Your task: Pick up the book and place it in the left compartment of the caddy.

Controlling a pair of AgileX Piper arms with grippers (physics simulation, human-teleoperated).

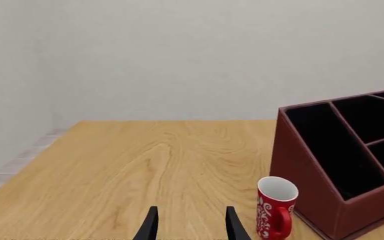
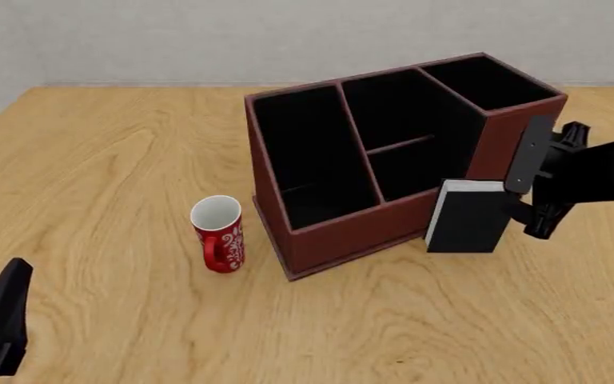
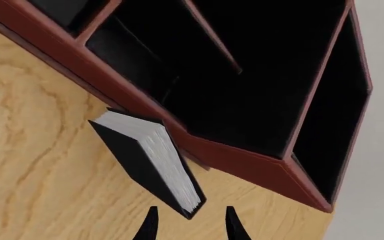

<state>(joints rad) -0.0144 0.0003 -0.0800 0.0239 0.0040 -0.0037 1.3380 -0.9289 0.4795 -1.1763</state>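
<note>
Black and thin, the book [image 2: 467, 218] is seen standing upright just ahead of the right gripper [image 2: 524, 210], its white page edges showing along the top in the front view and its far side close against the low front wall of the caddy [image 2: 392, 224]. In the right wrist view the book [image 3: 153, 162] is found directly before the two dark fingertips [image 3: 150, 226], which are held apart with a clear gap between them; the lower corner of the book reaches down toward that gap, but whether the fingers touch the cover cannot be told. From the right gripper, the left compartment [image 2: 305, 164] lies at the far end of the caddy, past the two smaller middle sections, and nothing is seen inside it. The left gripper [image 1: 190, 226] is shown in its own wrist view with its fingers spread and nothing between them, held low over the wooden table [image 2: 105, 160]. A red mug [image 1: 275, 207] with a white pattern is seen upright a little ahead of that gripper and to one side, just beside the caddy's near end wall [image 1: 305, 165].
</note>
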